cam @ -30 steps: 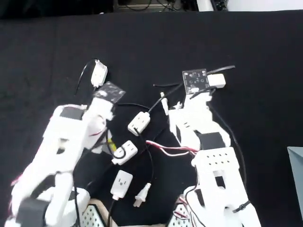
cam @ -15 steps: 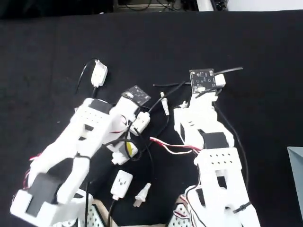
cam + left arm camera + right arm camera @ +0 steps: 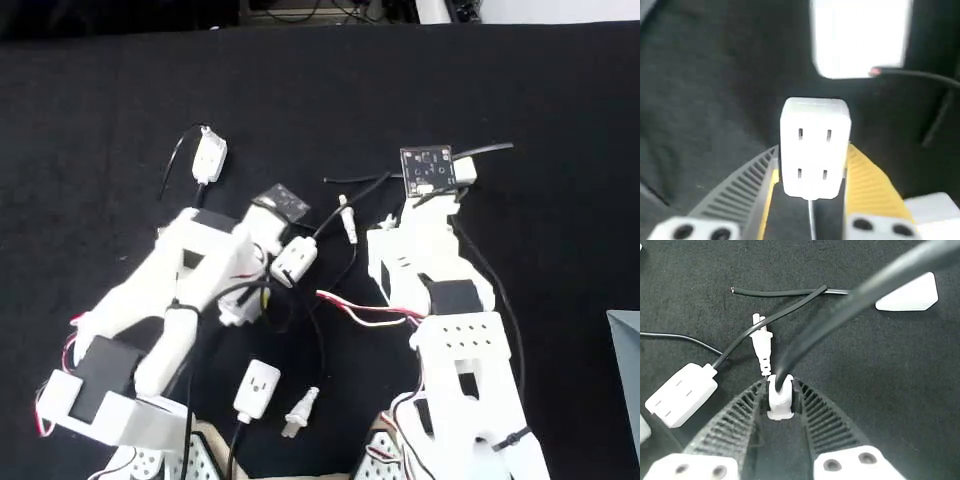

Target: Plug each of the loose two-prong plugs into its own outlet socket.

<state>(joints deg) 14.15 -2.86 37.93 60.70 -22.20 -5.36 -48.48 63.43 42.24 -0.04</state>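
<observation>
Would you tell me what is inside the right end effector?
The right end effector pinches a white plug on a black cord. Its prongs cannot be seen, covered by its body and the fingers.

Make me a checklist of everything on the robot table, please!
Surface: black cloth, flat.
Job's things: outlet socket; another socket; loose plug; second plug lying free.
Clutter: grey-blue object, cut off at the view's edge.
Grippers: left gripper shut on the outlet socket; right gripper shut on a white plug.
Cables: black cords cross between the arms.
Surroundings: dark equipment behind the table.
</observation>
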